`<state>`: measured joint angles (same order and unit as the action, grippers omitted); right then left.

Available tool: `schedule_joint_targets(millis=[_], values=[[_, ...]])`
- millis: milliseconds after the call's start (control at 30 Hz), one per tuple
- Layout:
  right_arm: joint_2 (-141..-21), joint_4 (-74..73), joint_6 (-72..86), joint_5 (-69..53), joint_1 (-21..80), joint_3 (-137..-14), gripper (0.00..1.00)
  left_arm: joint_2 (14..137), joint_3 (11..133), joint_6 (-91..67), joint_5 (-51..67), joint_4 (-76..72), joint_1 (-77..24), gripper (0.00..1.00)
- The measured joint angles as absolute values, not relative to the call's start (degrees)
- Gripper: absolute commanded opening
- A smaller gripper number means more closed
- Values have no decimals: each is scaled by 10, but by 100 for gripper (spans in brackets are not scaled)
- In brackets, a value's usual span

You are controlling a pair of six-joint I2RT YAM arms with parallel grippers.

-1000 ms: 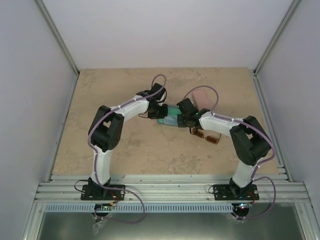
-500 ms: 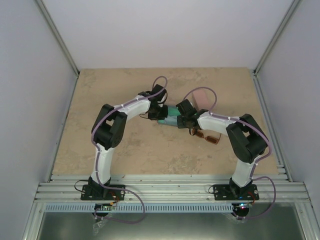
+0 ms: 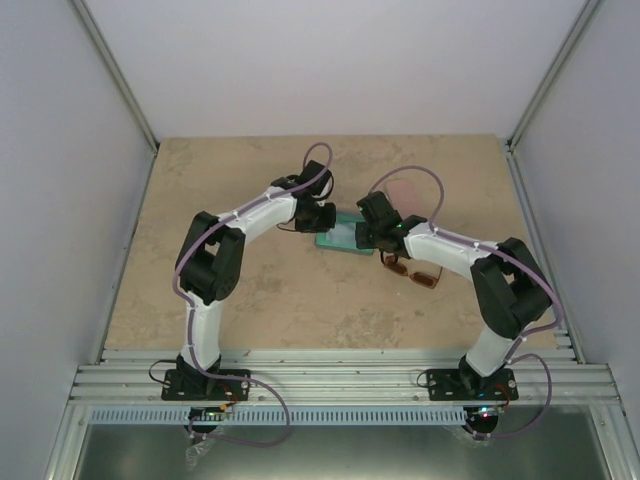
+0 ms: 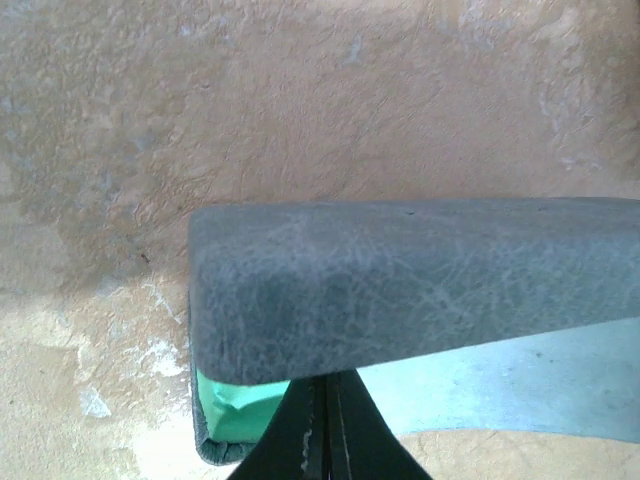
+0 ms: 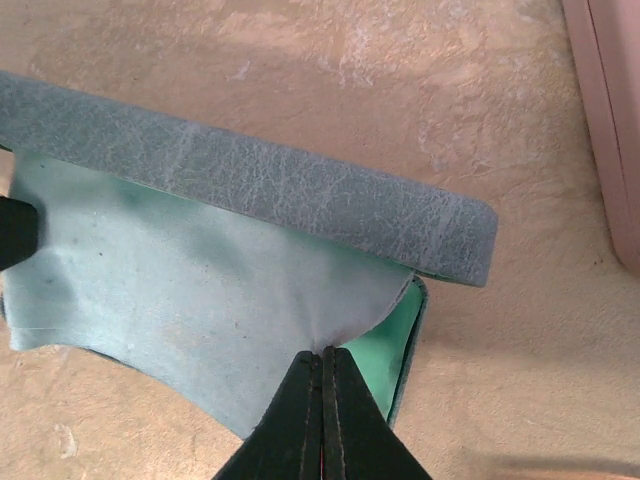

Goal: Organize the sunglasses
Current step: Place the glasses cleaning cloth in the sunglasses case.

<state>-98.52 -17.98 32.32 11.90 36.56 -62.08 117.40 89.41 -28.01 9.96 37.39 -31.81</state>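
Both arms have edged up-frame; right pincer (image 5: pixel 322 352) pinches the cloth (image 5: pixel 190 290), seemingly tucking it into the case (image 5: pixel 250 185); left pincer (image 4: pixel 325 380) is pressed together. Next: release, go back down to the cloth.

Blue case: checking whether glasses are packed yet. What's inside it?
A light blue cloth covers its green lining, pinched by the right gripper. Anything beneath the cloth is hidden.

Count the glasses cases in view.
2. A blue case lies open in the middle with its lid raised. A pink case sits just behind it and to its right, partly covered. More could be hidden from these views.
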Motion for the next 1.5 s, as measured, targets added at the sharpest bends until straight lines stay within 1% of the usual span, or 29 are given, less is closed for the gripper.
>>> schedule_joint_targets(millis=[233, 467, 767, 800, 867, 933, 1000, 1100, 1167, 1233, 1300, 1367, 1433, 1500], values=[[-1009, -180, 329, 112, 366, -621, 0, 1179, 905, -275, 100, 380, -317, 0], [-1038, -181, 338, 110, 366, -621, 0, 1211, 929, -268, 100, 386, -317, 0], [-1047, -182, 342, 110, 366, -621, 0, 1222, 929, -268, 84, 408, -317, 0], [-1047, -182, 342, 110, 366, -621, 0, 1222, 929, -268, 84, 410, -317, 2], [-1049, -182, 342, 110, 366, -621, 1, 1222, 930, -268, 82, 412, -317, 9], [-1052, -182, 341, 110, 366, -621, 3, 1222, 931, -268, 78, 418, -317, 15], [-1055, -183, 341, 110, 366, -621, 7, 1222, 934, -267, 71, 423, -317, 19], [-1056, -189, 338, 113, 366, -622, 13, 1222, 937, -268, 59, 430, -317, 20], [-1055, -193, 336, 115, 366, -626, 17, 1222, 937, -269, 55, 435, -317, 20], [-1053, -193, 335, 118, 366, -628, 24, 1219, 937, -269, 53, 438, -317, 20], [-1047, -194, 331, 121, 366, -629, 27, 1213, 935, -270, 52, 438, -317, 18], [-1037, -195, 328, 124, 366, -629, 26, 1204, 931, -270, 54, 437, -317, 15], [-1028, -195, 324, 124, 366, -630, 21, 1193, 922, -272, 69, 425, -317, 11], [-1025, -194, 319, 123, 366, -633, 14, 1185, 910, -275, 91, 408, -317, 7]])
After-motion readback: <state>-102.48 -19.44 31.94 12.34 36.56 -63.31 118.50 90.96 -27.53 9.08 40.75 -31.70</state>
